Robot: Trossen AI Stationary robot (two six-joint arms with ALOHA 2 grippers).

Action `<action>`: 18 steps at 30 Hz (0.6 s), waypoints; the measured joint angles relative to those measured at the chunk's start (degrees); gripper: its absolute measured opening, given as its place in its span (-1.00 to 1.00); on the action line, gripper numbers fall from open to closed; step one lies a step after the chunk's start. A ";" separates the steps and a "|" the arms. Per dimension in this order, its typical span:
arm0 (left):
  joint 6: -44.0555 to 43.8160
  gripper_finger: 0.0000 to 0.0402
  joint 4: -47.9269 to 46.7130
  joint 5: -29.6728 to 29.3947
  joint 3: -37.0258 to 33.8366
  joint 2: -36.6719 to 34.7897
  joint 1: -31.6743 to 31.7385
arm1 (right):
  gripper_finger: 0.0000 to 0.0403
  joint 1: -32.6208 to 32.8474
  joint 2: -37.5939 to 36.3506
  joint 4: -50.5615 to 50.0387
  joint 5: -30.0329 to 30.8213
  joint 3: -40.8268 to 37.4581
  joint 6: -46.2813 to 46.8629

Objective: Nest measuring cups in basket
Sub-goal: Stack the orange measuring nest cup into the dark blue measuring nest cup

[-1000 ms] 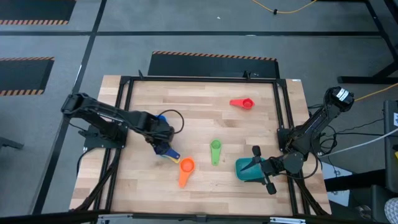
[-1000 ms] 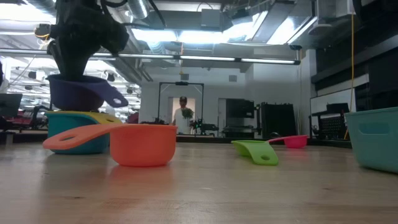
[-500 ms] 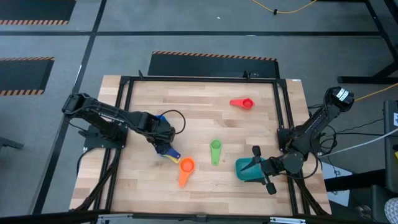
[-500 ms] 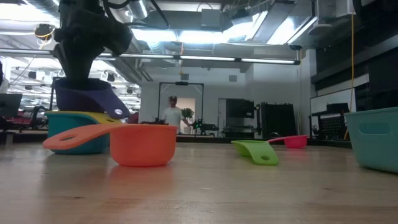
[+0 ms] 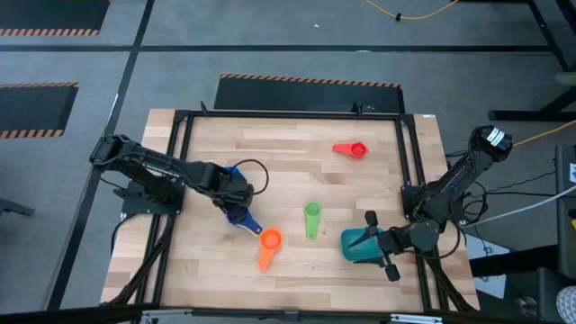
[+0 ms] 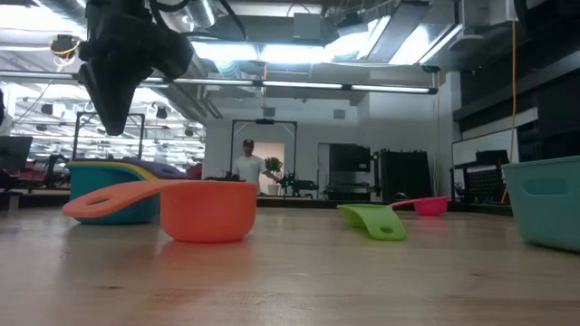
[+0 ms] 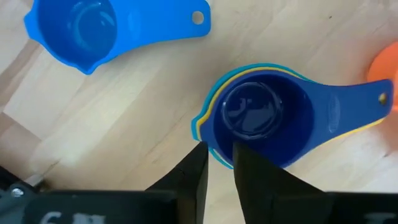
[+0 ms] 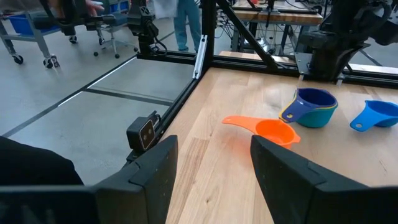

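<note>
A stack of measuring cups (image 7: 261,115) stands on the table: a dark blue cup (image 8: 314,98) inside a yellow one, inside a teal-blue one (image 6: 109,190). My left gripper (image 7: 219,149) hangs just above the stack's rim (image 6: 113,127), pointing down, fingers slightly apart and empty. A light blue cup (image 7: 81,28) lies beside the stack. The orange cup (image 5: 268,241), the green cup (image 5: 311,216) and the red cup (image 5: 351,149) lie apart on the table. The teal basket (image 5: 353,252) sits near right. My right gripper (image 8: 214,155) is open over it (image 5: 364,238).
A black frame (image 5: 409,162) runs around the tabletop. The orange cup's handle (image 6: 109,197) points away from the stack. A person (image 6: 245,167) stands far behind the table in the room. Bare wood lies between the green cup and the red cup.
My left gripper has let go of the dark blue cup, which it held just above the stack. The cup has tipped and dropped into the yellow cup, and now sits nested. The gripper itself has stayed above the stack.
</note>
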 joint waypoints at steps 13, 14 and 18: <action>-0.09 -0.52 7.72 -2.02 0.00 0.00 0.00 | 0.03 0.00 0.00 0.00 0.00 0.00 0.00; -0.09 -0.52 9.14 -2.02 0.00 0.00 0.00 | 0.03 0.00 0.00 0.00 0.00 0.00 0.00; 0.06 -0.50 18.00 -2.04 0.00 0.00 -0.02 | 0.03 0.00 0.00 0.00 0.00 0.00 0.00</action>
